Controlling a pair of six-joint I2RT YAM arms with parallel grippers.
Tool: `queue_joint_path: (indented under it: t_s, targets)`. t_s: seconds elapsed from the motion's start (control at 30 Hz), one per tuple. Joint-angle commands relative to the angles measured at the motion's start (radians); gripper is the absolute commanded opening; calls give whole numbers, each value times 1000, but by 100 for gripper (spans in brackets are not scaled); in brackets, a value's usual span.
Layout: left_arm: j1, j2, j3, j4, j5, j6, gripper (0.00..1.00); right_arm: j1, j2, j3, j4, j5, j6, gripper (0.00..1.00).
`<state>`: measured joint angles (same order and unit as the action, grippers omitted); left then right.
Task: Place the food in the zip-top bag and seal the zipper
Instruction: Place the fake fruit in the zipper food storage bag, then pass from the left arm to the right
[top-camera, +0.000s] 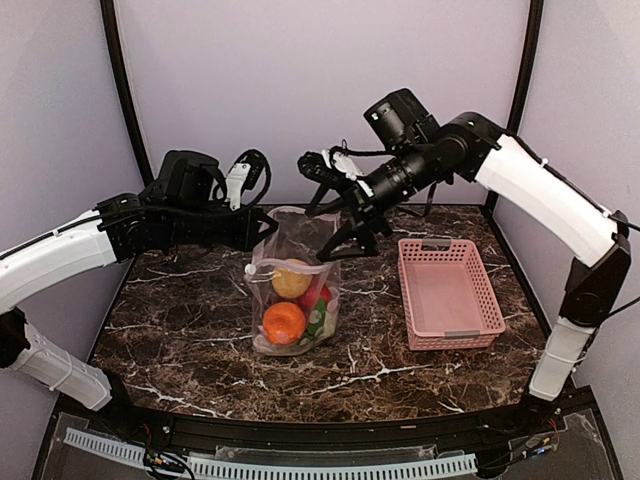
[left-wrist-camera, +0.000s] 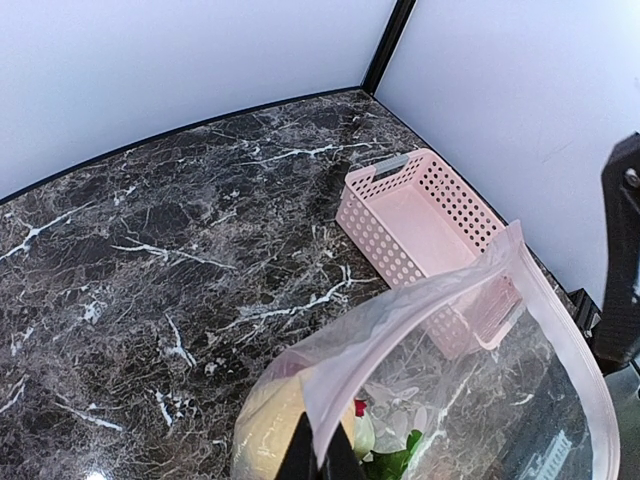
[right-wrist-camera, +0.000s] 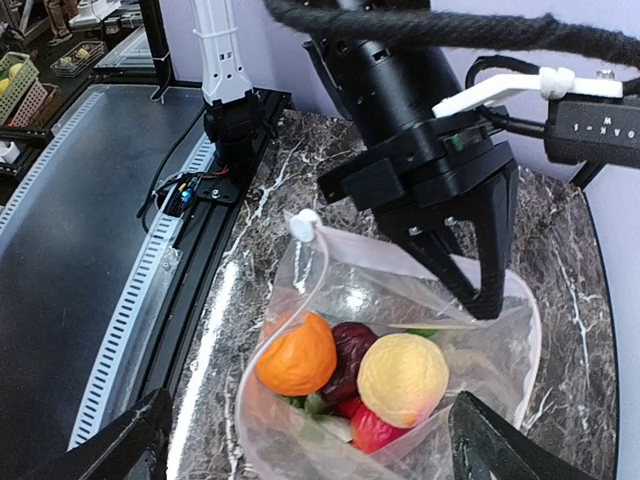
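Observation:
The zip-top bag (top-camera: 300, 250) stands upright on the marble with its mouth open. The food sits inside it: an orange piece (top-camera: 285, 322), a yellow one (top-camera: 291, 278) and a red one (top-camera: 318, 297). From the right wrist I look down into the bag (right-wrist-camera: 300, 270) at the orange (right-wrist-camera: 297, 355), maroon (right-wrist-camera: 350, 350), yellow (right-wrist-camera: 402, 378) and red (right-wrist-camera: 370, 428) pieces. The zipper (right-wrist-camera: 292, 300) runs along the rim to a white slider (right-wrist-camera: 304, 225). My left gripper (top-camera: 267, 228) is shut on the bag's rim (left-wrist-camera: 400, 330). Just above the mouth, my right gripper (top-camera: 338, 222) hangs open with nothing between its fingers (right-wrist-camera: 500, 450).
A pink lattice basket (top-camera: 447, 292) stands to the right of the bag, with nothing inside it that I can see; it also shows in the left wrist view (left-wrist-camera: 420, 215). The table's black rail (top-camera: 300, 440) runs along the near edge.

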<state>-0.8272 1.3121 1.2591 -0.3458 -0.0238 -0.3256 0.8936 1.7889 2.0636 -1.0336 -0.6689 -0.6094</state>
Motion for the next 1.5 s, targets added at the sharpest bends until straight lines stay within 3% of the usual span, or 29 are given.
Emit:
queue_joint_path:
  t_s: [0.0, 0.23, 0.5, 0.63, 0.9, 1.07, 1.13, 1.23, 1.33, 1.47]
  targets:
    - [4, -20, -17, 9, -1, 7, 1, 29, -85, -76, -53, 40, -128, 89]
    - [4, -15, -23, 19, 12, 1, 1, 115, -129, -152, -22, 202, -160, 75]
    - [3, -14, -26, 42, 54, -1, 1, 189, -35, -106, 38, 378, -118, 57]
    - [3, -20, -30, 51, 83, 1, 1, 198, 15, -81, 77, 461, -79, 43]
    - [4, -56, -67, 104, 137, 8, 2, 207, 63, -49, 76, 482, -59, 20]
    - [4, -66, -83, 158, 209, 0, 5, 208, 83, -8, 81, 453, -60, 0]
    - [4, -73, -91, 195, 250, -13, 12, 208, 96, 9, 81, 459, -59, 0]
    - [4, -105, -105, 275, 301, -35, 34, 203, 100, 30, 86, 459, -53, 0]
    - [3, -176, -145, 335, 270, -34, 51, 185, 86, 34, 97, 438, -39, 0]
    - [4, -291, -212, 378, 179, 4, 65, 152, 60, 0, 120, 405, -9, 0]
